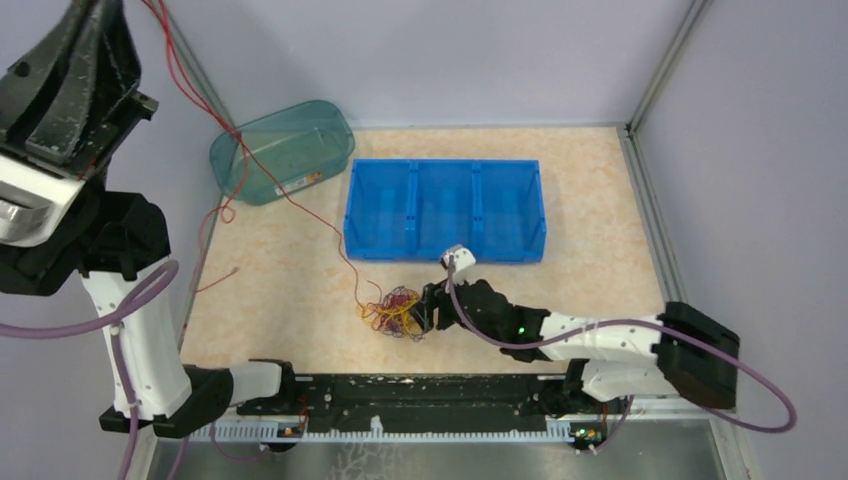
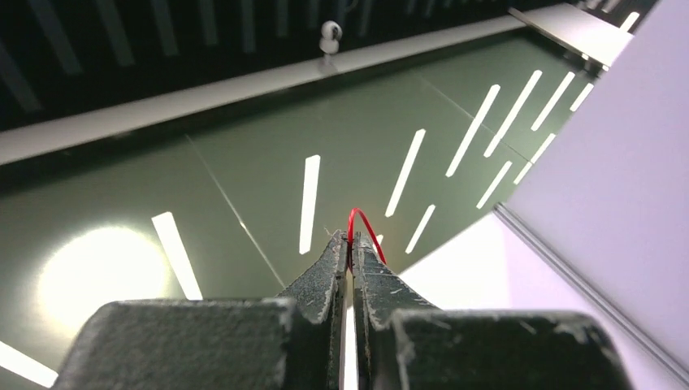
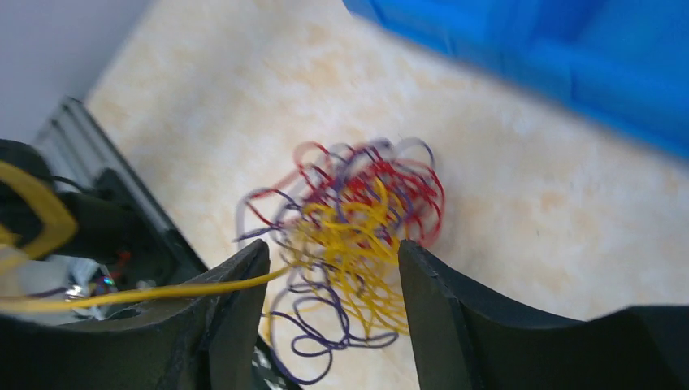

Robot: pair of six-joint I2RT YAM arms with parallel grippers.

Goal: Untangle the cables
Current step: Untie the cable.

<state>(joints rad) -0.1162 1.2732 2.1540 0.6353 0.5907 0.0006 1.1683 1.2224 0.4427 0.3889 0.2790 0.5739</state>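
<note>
The cables lie in a tangle [image 1: 393, 312] of red, yellow and dark purple wire on the table, in front of the blue bin. One red cable [image 1: 290, 200] runs from the tangle up past the teal tub to the top left. There my left gripper [image 2: 351, 240] is raised high and shut on a loop of red cable [image 2: 363, 223]. My right gripper [image 1: 428, 310] is low at the tangle's right side. In the right wrist view it [image 3: 331, 248] is open, its fingers either side of the tangle [image 3: 357, 219]. A yellow strand [image 3: 162, 291] crosses the left finger.
A blue bin [image 1: 445, 250] with three compartments stands behind the tangle. A teal tub [image 1: 285, 150] lies at the back left. A black rail [image 1: 400, 385] runs along the near edge. Walls close in the left, back and right sides.
</note>
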